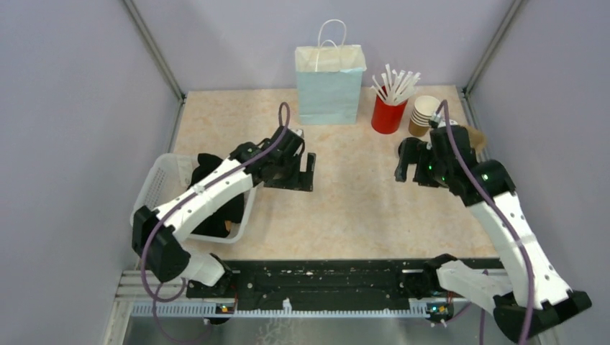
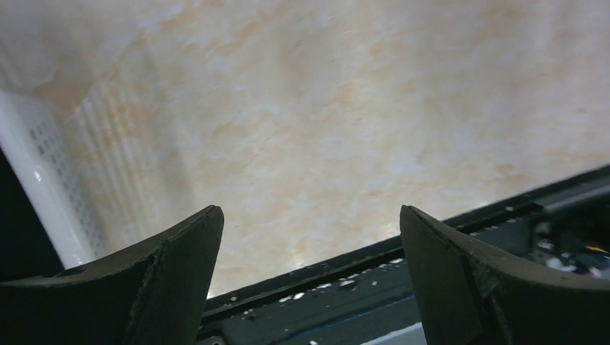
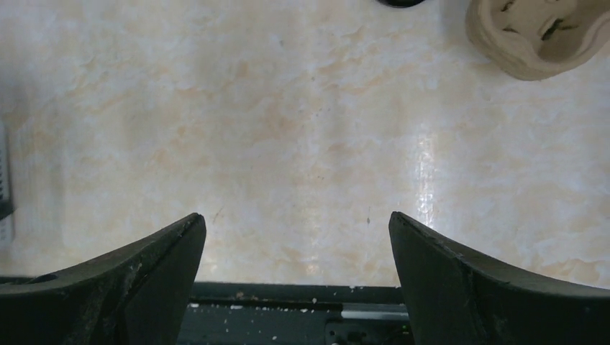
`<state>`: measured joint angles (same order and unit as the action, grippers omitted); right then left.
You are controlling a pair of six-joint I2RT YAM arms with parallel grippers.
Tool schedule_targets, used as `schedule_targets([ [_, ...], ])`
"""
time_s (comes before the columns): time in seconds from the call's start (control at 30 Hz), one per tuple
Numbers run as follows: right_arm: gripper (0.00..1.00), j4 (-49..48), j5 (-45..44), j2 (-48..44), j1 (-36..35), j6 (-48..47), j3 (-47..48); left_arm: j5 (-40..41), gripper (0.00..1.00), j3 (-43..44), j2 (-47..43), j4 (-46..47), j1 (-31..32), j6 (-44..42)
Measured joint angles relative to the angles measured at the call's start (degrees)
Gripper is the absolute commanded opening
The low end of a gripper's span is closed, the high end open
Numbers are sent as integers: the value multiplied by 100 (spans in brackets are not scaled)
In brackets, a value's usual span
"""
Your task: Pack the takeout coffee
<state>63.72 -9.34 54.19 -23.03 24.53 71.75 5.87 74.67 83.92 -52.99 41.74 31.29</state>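
Observation:
A stack of brown kraft cups, white inside and without lids, stands at the back right beside the red cup of straws. The pale blue paper bag stands upright at the back middle. My left gripper is open and empty over the table's middle left; in the left wrist view only bare table lies between its fingers. My right gripper is open and empty, in front of the cups; in the right wrist view it is over bare table. No black lid shows clearly.
A white perforated basket holding dark things sits at the left, under my left arm; its wall shows in the left wrist view. A pulp cup carrier lies at the right, partly hidden behind my right arm.

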Motion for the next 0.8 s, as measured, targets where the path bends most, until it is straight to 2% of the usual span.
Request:
schedule_targets([
  [0.1,86,-374,74,682,638,-48,101,-461,98,142,-382,339,33,0],
  [0.2,84,-975,238,1534,1606,63,238,-741,99,262,-573,610,42,-125],
  [0.3,83,-1381,116,2323,2105,164,584,-944,99,304,-588,807,42,-396],
  [0.53,71,-2190,-610,4002,2216,155,1932,-1193,98,286,-553,1113,42,-1233],
  [0.8,62,-2253,-1464,5628,2249,-101,3504,-1180,98,323,-151,1305,42,-2096],
])
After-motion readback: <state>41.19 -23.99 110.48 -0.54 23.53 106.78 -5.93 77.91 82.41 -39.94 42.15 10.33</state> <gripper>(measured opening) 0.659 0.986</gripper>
